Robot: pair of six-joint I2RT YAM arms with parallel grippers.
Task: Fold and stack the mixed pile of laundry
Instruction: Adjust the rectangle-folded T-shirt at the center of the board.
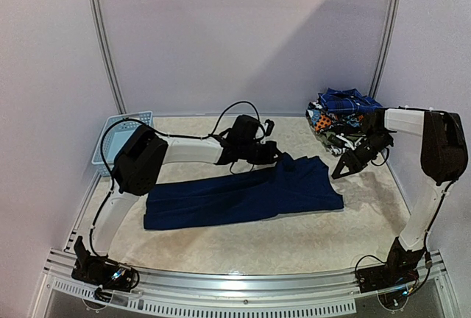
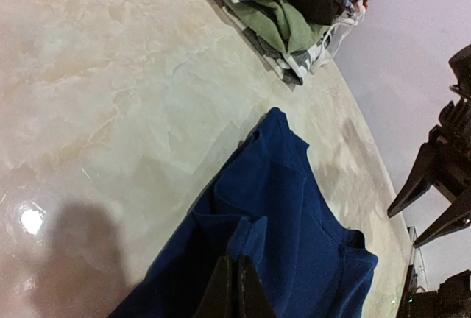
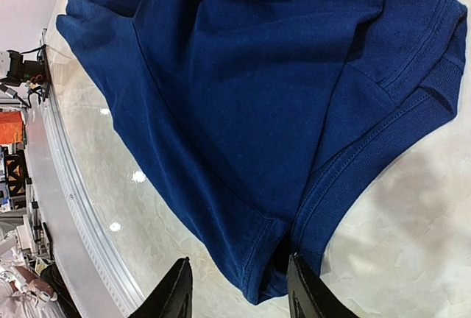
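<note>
The table (image 1: 294,237) carries a navy garment (image 1: 243,196) spread across its centre and the laundry pile (image 1: 340,115) heaped in the far right corner; the left gripper (image 1: 278,157) is clamped on a raised fold of the garment, the right gripper (image 1: 344,167) poised over its right hem, jaws apart, empty.

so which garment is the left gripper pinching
The blue T-shirt lying alone mid-table: the left gripper is shut on a fold of it. The other garments sit in a heap at the far right corner, untouched.
</note>
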